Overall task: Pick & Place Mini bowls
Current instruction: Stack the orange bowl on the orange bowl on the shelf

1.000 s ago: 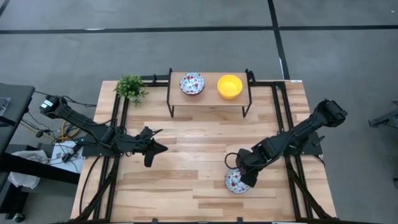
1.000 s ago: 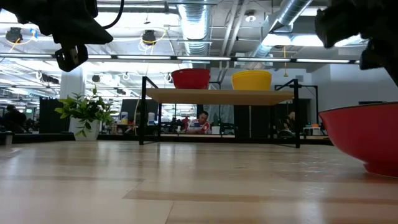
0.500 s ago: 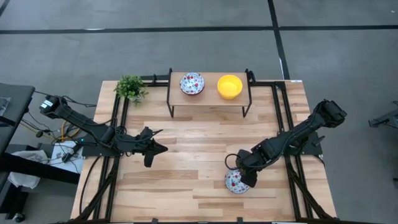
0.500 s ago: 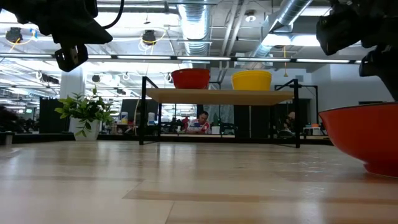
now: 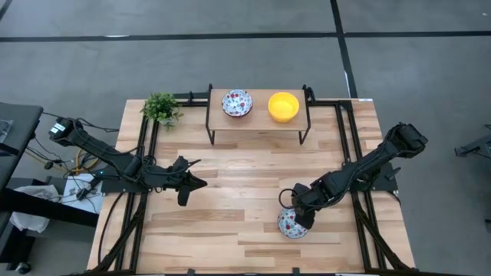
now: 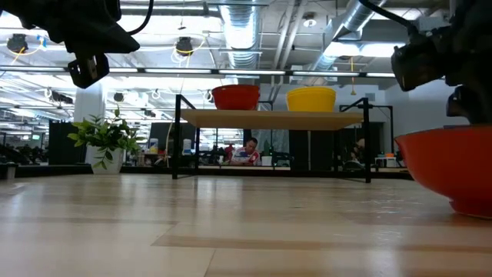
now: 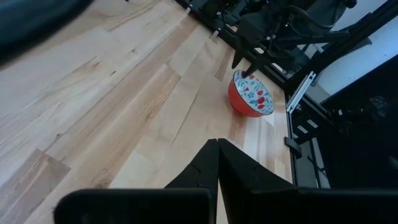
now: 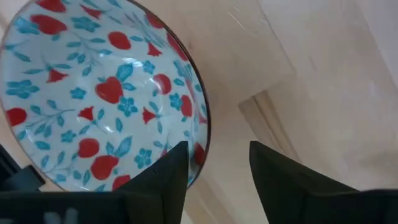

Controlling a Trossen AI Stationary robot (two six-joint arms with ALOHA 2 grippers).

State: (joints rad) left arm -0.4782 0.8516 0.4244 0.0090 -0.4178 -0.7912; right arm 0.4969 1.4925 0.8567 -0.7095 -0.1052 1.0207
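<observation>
A floral bowl [image 5: 289, 223] is set upright, mouth up, on the table [image 5: 230, 222]; being round, no long axis is shown. Its rim is straddled by the spread fingers of the right gripper [image 5: 299, 215]; the left gripper [image 5: 198, 182] is pressed together.

Overhead view straight down, low view level across the table [image 5: 230, 192], both sharing the shelf [image 6: 269, 118].

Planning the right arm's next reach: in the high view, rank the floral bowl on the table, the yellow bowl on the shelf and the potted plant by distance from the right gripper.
1. Floral bowl on the table, under the right gripper.
2. Glossy yellow bowl, on the shelf's right.
3. Green potted plant, far-left corner.
</observation>
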